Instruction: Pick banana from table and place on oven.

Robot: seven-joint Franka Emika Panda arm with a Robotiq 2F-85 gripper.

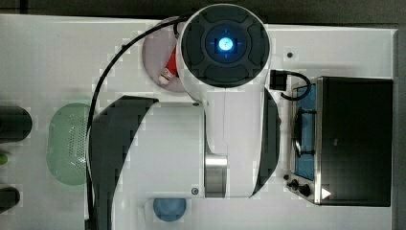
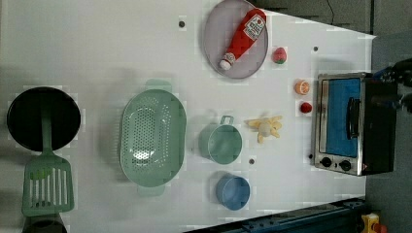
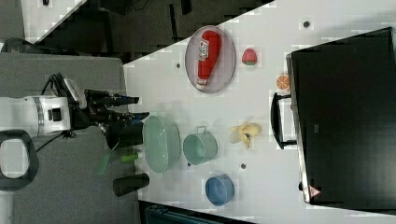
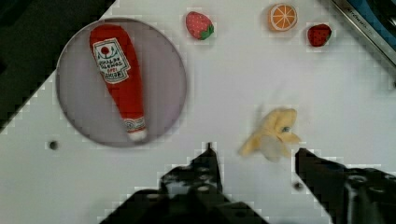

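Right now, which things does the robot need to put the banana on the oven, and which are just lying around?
For the job:
banana
oven
table
gripper, open

Just lying about:
ketchup bottle on its plate
two strawberries
orange slice
colander
green pot
blue bowl
spatula

Banana (image 2: 265,128) on table (image 2: 97,48), oven (image 2: 347,124) nearby
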